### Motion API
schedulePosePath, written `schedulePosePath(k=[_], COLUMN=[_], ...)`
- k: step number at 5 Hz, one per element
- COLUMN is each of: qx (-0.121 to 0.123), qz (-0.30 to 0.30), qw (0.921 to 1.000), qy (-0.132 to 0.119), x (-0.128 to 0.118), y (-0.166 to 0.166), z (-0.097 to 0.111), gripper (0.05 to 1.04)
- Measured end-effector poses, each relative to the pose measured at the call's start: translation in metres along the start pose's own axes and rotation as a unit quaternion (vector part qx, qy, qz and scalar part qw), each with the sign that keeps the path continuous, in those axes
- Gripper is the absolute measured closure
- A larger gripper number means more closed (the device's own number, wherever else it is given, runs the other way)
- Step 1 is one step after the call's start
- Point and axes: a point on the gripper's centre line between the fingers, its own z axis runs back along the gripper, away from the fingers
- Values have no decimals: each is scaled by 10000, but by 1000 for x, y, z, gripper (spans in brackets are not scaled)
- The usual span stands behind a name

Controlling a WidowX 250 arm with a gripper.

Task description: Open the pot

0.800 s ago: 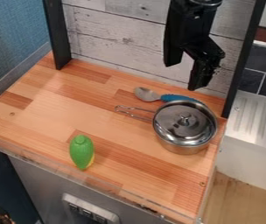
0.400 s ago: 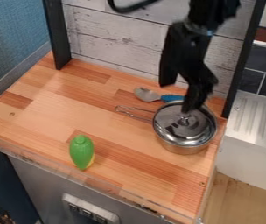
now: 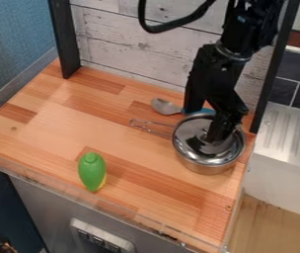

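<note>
The black gripper [image 3: 201,126] hangs over the back left part of the pot, its two fingers standing apart. One fingertip is at the lid's middle and hides the knob; the other is by the pot's back left rim, in front of the spoon's handle. The silver pot [image 3: 210,167] stands at the right of the wooden counter, with its wire handle [image 3: 154,129] pointing left. Its shiny metal lid [image 3: 192,144] lies on top. Whether the gripper touches the lid or knob, I cannot tell.
Behind the pot lies a spoon [image 3: 166,106] with a blue handle. A green toy vegetable [image 3: 92,171] is at the front left of the counter [image 3: 54,128]. A dark post [image 3: 276,66] rises by the back right corner, near the white sink [image 3: 287,153].
My gripper has come down from above the back of the counter to the pot's lid. Pot, lid, spoon and green toy have stayed put.
</note>
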Motion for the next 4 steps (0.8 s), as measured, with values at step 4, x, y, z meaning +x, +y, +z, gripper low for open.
schedulePosePath(k=[4], qx=[50], qz=[-21], qw=[9997], qy=[-246], x=[-11], y=[2], z=[-18], gripper=[422])
